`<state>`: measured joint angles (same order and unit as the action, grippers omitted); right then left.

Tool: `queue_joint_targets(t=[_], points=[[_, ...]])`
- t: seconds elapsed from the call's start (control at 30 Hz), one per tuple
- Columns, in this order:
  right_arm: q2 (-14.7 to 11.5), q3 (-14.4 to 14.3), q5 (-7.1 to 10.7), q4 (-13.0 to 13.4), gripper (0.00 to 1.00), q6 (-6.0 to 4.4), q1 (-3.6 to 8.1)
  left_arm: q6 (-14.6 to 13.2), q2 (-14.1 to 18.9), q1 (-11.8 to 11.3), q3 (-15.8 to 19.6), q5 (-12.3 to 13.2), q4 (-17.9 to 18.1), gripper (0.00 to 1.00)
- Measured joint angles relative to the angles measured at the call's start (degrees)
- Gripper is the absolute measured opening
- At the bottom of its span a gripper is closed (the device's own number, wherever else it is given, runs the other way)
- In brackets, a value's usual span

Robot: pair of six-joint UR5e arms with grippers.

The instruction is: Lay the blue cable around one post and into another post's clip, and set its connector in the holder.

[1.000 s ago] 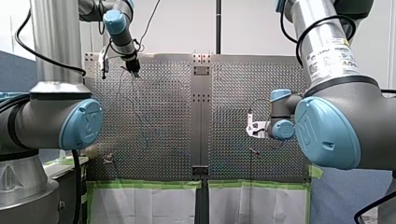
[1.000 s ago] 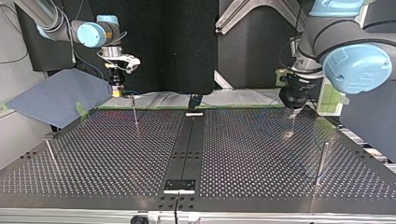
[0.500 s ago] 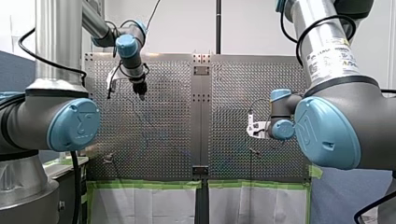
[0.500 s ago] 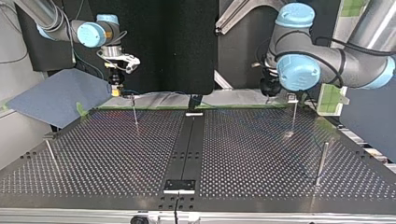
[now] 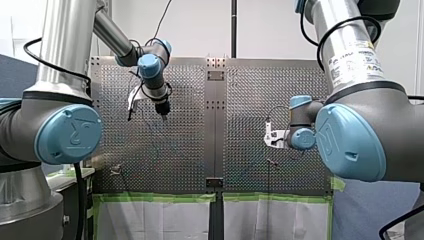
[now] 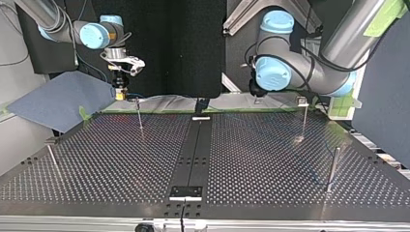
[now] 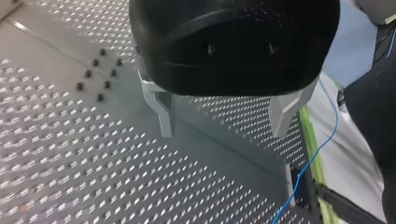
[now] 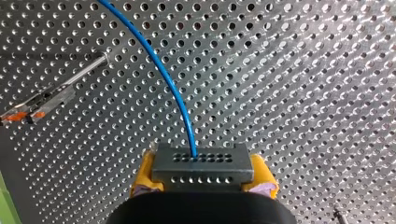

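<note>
In the right wrist view my right gripper (image 8: 203, 176) has its yellow pads (image 8: 144, 177) shut on a grey perforated connector (image 8: 203, 164). The blue cable (image 8: 170, 86) curves out of the connector, over the perforated plate. A post with an orange-tipped clip (image 8: 39, 105) stands beside it. In the top view the right gripper (image 6: 121, 94) hovers at the far left, next to a thin post (image 6: 139, 115). My left gripper (image 7: 224, 123) is open, with nothing between its metal fingers (image 7: 163, 112). It hangs over the plate (image 5: 162, 108), and a stretch of blue cable (image 7: 317, 151) runs off to one side.
Several thin posts stand on the perforated table (image 6: 251, 159): one at the far right (image 6: 303, 118), one at the near right (image 6: 332, 169), one at the near left (image 6: 52, 159). A black block (image 6: 185, 192) sits on the centre strip near the front edge. Green tape (image 5: 160, 197) lines the table's edge.
My left arm has swung from the front view's far-left corner toward the table's middle; in the top view it has moved from right toward centre. My right arm has stayed still, holding the connector.
</note>
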<state>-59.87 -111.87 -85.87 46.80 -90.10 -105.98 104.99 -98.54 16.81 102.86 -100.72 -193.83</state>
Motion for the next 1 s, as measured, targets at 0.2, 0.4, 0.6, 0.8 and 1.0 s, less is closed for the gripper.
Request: queue_joint_targets(t=[0.2,0.4,0.6,0.8,1.0], points=[[0.0,0.0,0.15,0.1,0.00,0.00,-0.04,0.0,-3.0,3.0,0.0,0.6,2.9,1.00],[0.0,0.0,0.22,0.2,0.00,0.00,-0.05,0.5,-6.1,6.2,0.0,0.6,6.1,1.00],[0.0,0.0,0.22,0.3,0.00,0.00,-0.06,1.3,-9.3,9.3,0.0,0.2,9.3,1.00],[0.0,0.0,0.24,0.5,0.00,0.00,-0.06,1.4,-12.3,12.3,0.0,-0.9,12.3,1.00],[0.0,0.0,0.25,0.6,0.00,-0.01,-0.17,1.6,-15.3,15.3,-0.8,-1.1,15.3,1.00]])
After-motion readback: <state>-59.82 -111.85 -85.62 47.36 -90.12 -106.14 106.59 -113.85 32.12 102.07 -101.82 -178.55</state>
